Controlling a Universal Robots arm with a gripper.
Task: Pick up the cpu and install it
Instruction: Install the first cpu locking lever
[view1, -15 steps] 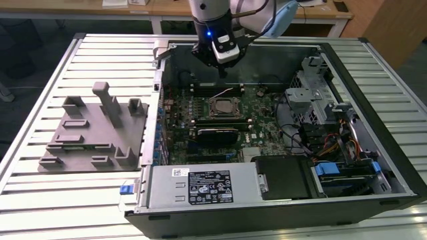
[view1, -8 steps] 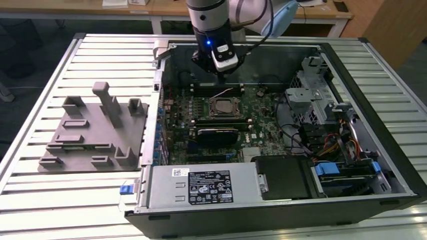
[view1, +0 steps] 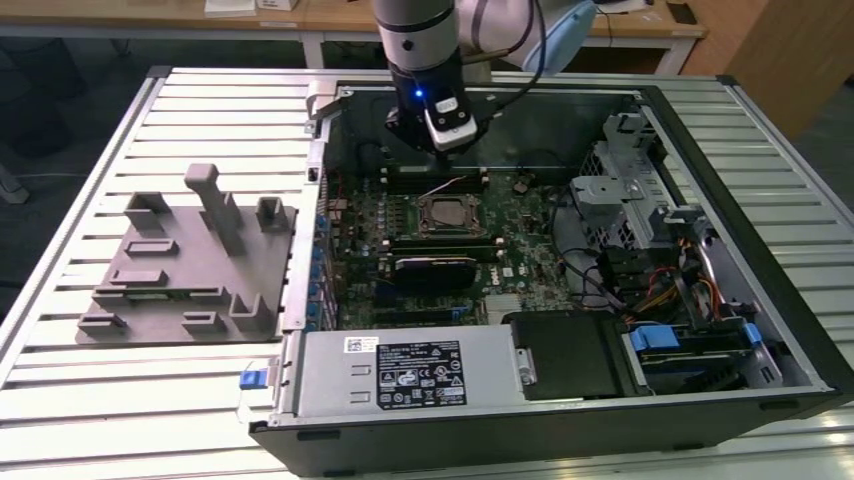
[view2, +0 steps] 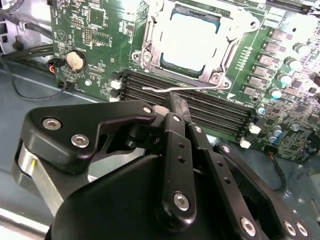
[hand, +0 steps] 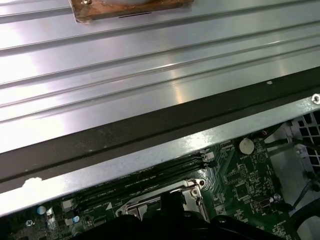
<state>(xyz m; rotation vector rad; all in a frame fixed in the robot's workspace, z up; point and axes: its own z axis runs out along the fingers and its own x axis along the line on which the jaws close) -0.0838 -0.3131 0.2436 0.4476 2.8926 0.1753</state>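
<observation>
Pincer (view2: 177, 104) closed, nothing in it. Tips are down by the socket's wire lever (view2: 155, 90); can't tell if they touch. The cpu (view2: 192, 42) lies flat inside the socket frame (view2: 148, 50) on the motherboard, just beyond the tips. My read: light, stiff, slick metal lid, fragile contact side. Hold it by two opposite rim edges, low force, kept level.

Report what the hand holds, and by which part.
Not the cpu, which lies in its socket. The hand is at the wire lever; it is shut on nothing.
</observation>
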